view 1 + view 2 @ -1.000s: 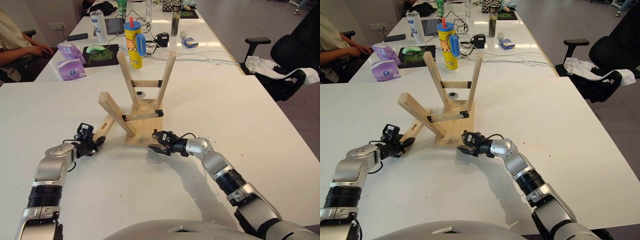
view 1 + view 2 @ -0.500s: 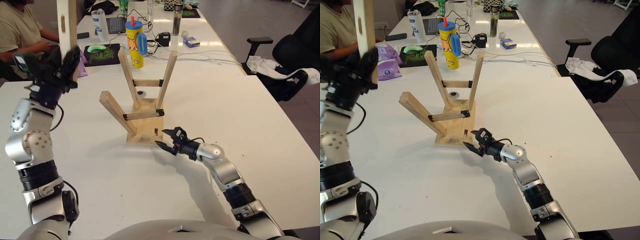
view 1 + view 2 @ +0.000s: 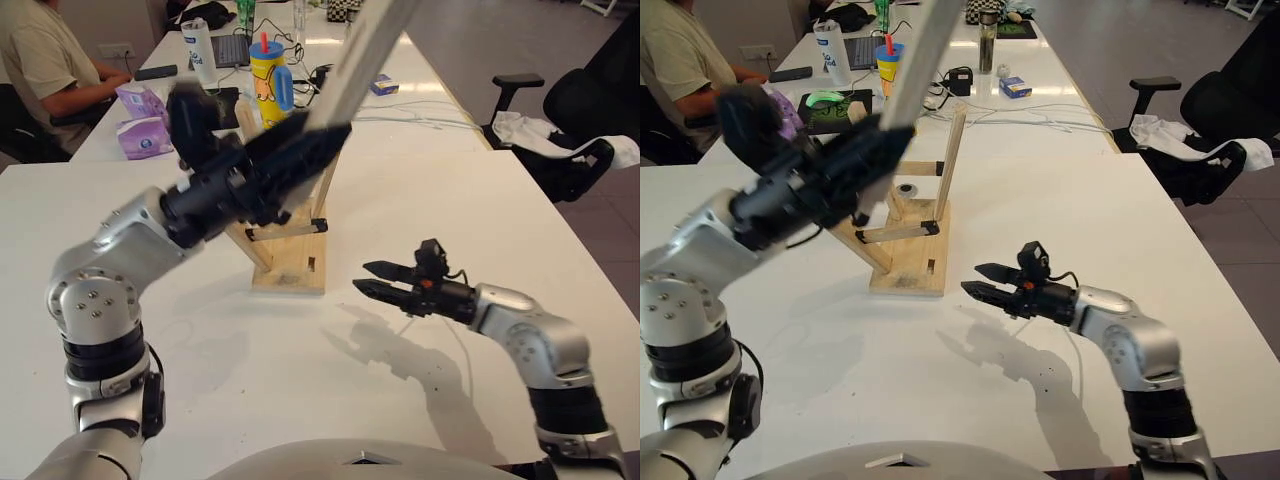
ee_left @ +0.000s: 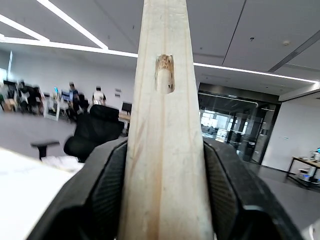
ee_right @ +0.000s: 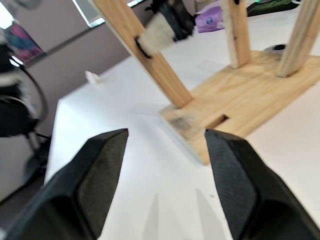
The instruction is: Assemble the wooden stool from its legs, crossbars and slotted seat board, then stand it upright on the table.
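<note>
The stool stands upside down mid-table: a slotted seat board (image 3: 905,276) lying flat, with legs and a crossbar (image 3: 898,232) rising from it. My left gripper (image 3: 295,150) is shut on a loose wooden leg (image 3: 365,45), held slanting in the air over the stool and hiding part of it. In the left wrist view the leg (image 4: 165,125) with its drilled hole sits between the black fingers (image 4: 102,200). My right gripper (image 3: 382,279) hovers open just above the table, right of the seat board (image 5: 240,95), its tips pointing at the slotted edge with nothing between them.
A yellow cup (image 3: 268,75), tissue packs (image 3: 140,135), a laptop and cables sit on the far table, where a person is seated at the left. A black office chair (image 3: 590,90) stands off the right edge. Bare white table (image 3: 300,380) lies in front of the stool.
My left arm lifted the leg off the table, raised it at the left, then swung it right over the stool. My right gripper drew back to the right, away from the seat board.
</note>
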